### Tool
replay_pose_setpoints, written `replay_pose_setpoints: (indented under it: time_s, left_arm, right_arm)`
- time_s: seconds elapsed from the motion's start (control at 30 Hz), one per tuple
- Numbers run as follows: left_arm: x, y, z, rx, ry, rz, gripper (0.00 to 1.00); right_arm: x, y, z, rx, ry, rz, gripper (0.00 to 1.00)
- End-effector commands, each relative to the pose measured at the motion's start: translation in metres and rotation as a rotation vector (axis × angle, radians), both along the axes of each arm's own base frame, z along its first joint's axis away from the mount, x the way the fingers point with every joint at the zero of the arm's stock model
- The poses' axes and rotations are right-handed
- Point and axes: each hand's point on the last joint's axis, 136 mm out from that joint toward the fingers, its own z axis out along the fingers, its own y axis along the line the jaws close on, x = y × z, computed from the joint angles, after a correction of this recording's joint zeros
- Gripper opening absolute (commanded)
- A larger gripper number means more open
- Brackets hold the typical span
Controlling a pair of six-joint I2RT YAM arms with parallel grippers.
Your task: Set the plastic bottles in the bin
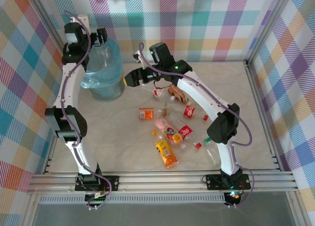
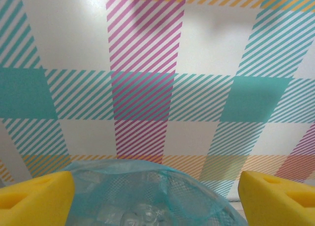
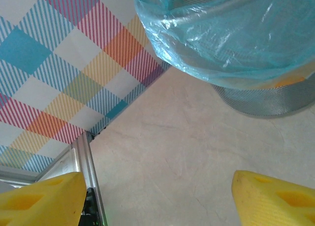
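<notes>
At 10 o'clock of table [image 1: 115,137], bin [image 1: 114,63]; left gripper [image 2: 157,194] above its mouth, jaws wide, nothing between them. By the bin, right gripper [image 3: 160,191], jaws parted, empty. Strewn flat mid-table, bottles [image 1: 166,153]. Likely light, thin-walled, slick, prone to roll; take one across labelled body, mid-length, gentle squeeze

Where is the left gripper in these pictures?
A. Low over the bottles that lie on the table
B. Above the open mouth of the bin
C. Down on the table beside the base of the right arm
B: the top view shows the left gripper up at the bin, and in the left wrist view its yellow fingers stand apart with the blue-lined mouth of the bin just below.
</notes>
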Motion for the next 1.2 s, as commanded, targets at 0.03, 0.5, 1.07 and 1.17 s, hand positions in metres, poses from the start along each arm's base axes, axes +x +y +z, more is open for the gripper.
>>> replay_pose_setpoints:
  time_s: [0.03, 0.5, 1.07, 1.17]
  left_arm:
    - [-0.042, 0.008, 0.048, -0.021, -0.024, 0.031, 0.86]
    - [-0.153, -0.049, 0.062, -0.087, 0.087, -0.093, 0.85]
    - [-0.317, -0.166, -0.111, -0.212, 0.470, -0.420, 0.81]
    - [-0.333, -0.171, -0.141, -0.206, 0.533, -0.419, 0.81]
  right_arm:
    - [-0.023, -0.023, 0.005, -0.080, 0.048, -0.040, 0.78]
    - [-0.115, -0.084, -0.059, -0.377, 0.076, -0.105, 0.79]
    - [-0.221, -0.150, -0.173, -0.640, 0.204, -0.165, 0.78]
    - [-0.226, -0.154, -0.196, -0.678, 0.219, -0.175, 0.79]
